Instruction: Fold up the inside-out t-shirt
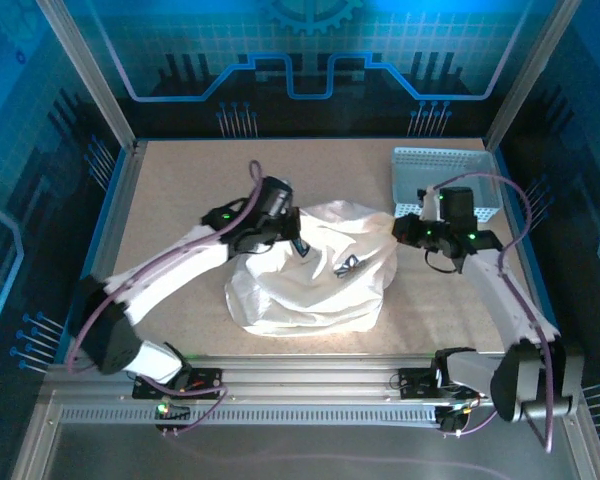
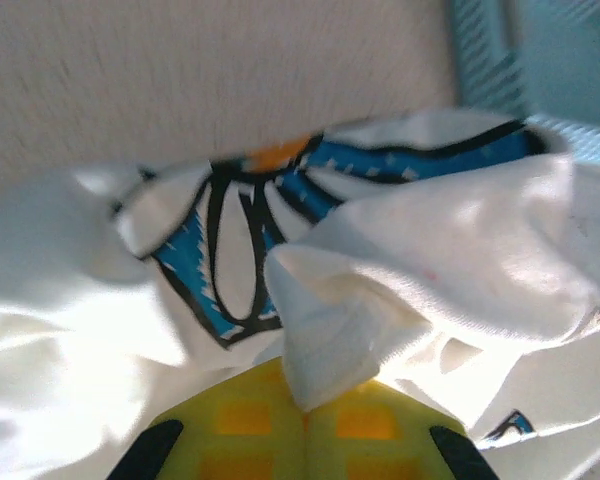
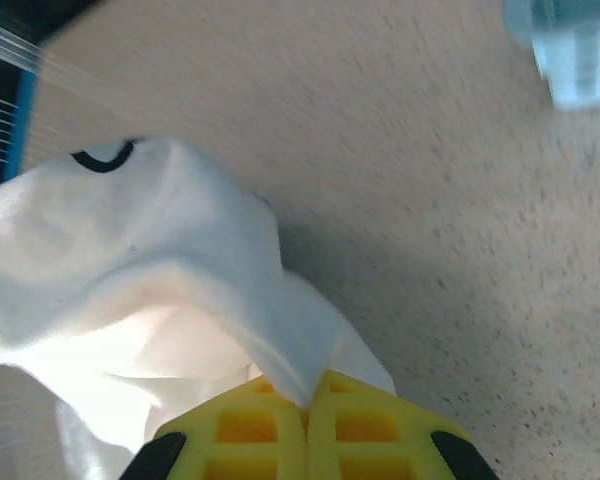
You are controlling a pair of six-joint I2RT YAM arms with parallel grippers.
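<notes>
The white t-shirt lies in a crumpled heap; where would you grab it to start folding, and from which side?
By its far edge, with one pinch at each end, each arm coming in from its own outer side. The t-shirt is bunched up, and the raised folds along that edge offer loose cloth to nip. The left gripper and the right gripper are each shut on such a fold.

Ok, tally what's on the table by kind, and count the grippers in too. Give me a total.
White t-shirt: 1
Blue-grey perforated basket: 1
Grippers: 2, the left gripper and the right gripper, each shut on a pinch of the t-shirt
Total: 4
</notes>
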